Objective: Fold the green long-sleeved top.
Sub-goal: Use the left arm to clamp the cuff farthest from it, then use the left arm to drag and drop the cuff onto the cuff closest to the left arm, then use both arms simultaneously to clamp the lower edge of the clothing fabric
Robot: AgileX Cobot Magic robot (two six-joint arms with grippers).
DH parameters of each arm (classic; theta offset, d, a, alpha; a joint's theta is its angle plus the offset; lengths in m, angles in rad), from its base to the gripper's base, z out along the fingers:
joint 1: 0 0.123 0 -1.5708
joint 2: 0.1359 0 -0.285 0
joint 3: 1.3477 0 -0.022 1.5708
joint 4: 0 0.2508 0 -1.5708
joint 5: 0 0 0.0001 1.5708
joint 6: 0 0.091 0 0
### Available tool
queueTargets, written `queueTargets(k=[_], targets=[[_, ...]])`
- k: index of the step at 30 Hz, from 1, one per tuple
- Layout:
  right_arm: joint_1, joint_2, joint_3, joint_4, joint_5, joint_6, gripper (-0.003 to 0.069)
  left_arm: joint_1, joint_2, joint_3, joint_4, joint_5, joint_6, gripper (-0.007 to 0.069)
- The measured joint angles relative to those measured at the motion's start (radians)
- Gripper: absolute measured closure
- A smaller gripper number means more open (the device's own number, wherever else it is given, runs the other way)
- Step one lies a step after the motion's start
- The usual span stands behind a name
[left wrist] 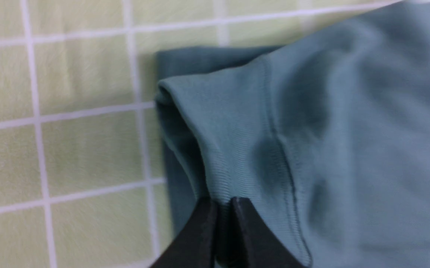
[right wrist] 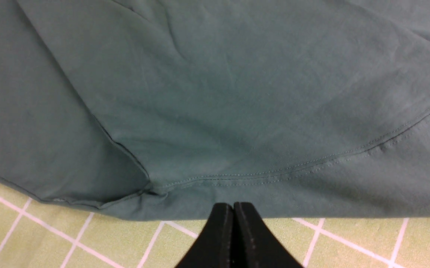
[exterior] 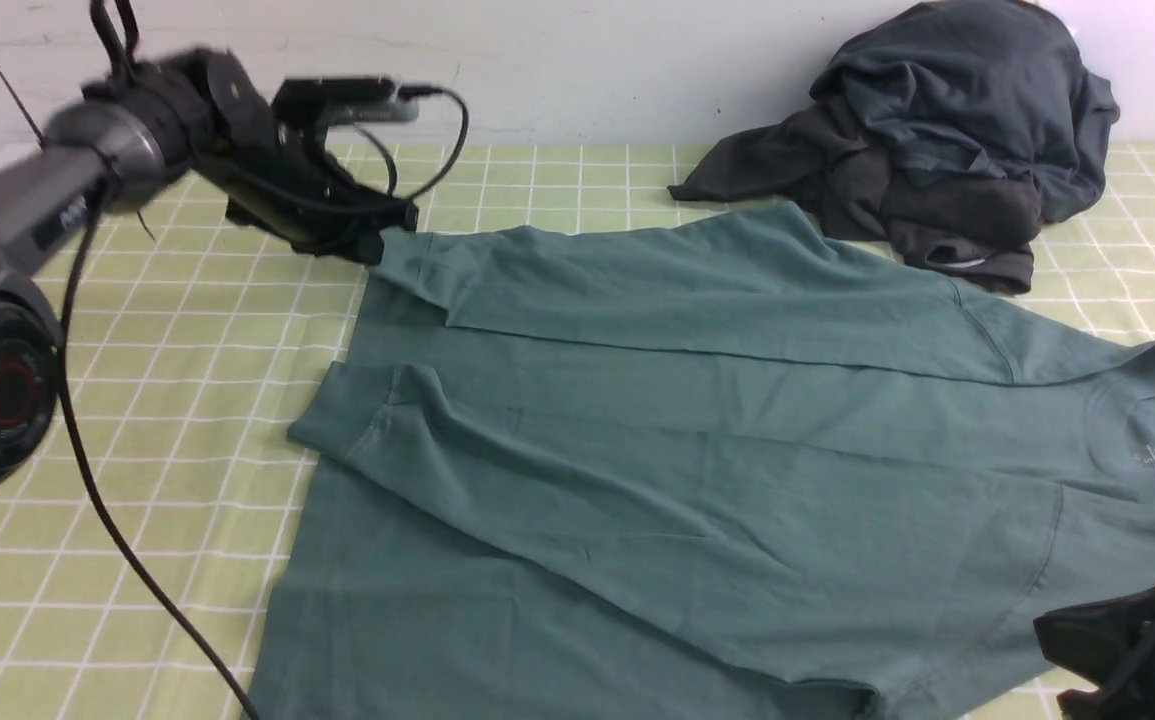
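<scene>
1. A pale green tablecloth point(exterior: 187, 330) ruled with a white grid covers the whole work surface, and it lies flat with hardly a wrinkle
2. Behind it runs a plain white wall point(exterior: 587, 60), lightly scuffed, meeting the cloth along a straight line
3. The green long-sleeved top point(exterior: 687, 420) is spread across the middle and right of the cloth, its hem end toward the robot's left and its neckline point(exterior: 1152, 385) toward the right edge of the front view
4. Both sleeves are turned in over the body: the far sleeve point(exterior: 687, 290) lies along the wall side, and the near sleeve point(exterior: 537, 470) slants across the middle
5. A heap of dark charcoal-grey garments point(exterior: 947, 130) sits bunched against the wall at the far right, its lower edge touching the top's far shoulder
6. The left gripper point(exterior: 377, 240) is at the far sleeve's end, and its arm looks blurred from the front
7. From the left wrist, its black fingers point(left wrist: 203, 227) are drawn nearly together, pinching the edge of the ribbed cuff point(left wrist: 229, 149), which rises off the cloth toward them
8. The right gripper point(right wrist: 232, 206) is low at the near right, fingers pressed together with nothing between them
9. Its tips sit right at the top's near edge, by the underarm seam, with bare cloth beneath
10. A black cable point(exterior: 117, 540) hangs from the left arm over the near left squares
</scene>
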Motion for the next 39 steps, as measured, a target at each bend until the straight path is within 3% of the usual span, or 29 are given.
queueTargets(k=[4, 9, 17, 23, 31, 39], targets=[[0.0, 0.0, 0.0, 0.001, 0.0, 0.0, 0.0673, -0.022, -0.142, -0.008, 0.027, 0.304, 0.0, 0.0605], [0.0, 0.001, 0.0, 0.022, 0.001, 0.0, 0.0673, -0.037, -0.26, 0.067, 0.126, 0.383, -0.025, 0.0605], [0.0, 0.001, 0.0, 0.034, 0.018, 0.0, 0.0673, -0.058, -0.391, 0.456, 0.145, 0.384, -0.046, 0.0605], [0.0, 0.001, 0.0, 0.057, 0.022, 0.0, 0.0673, -0.078, -0.4, 0.611, 0.153, 0.378, -0.05, 0.0574], [0.0, 0.001, 0.0, 0.08, 0.031, -0.001, 0.0673, -0.142, -0.553, 0.853, 0.178, 0.35, -0.079, 0.0349], [0.0, 0.001, 0.0, 0.086, 0.058, -0.002, 0.0673, -0.294, -0.781, 1.156, 0.269, 0.144, -0.062, 0.0278]])
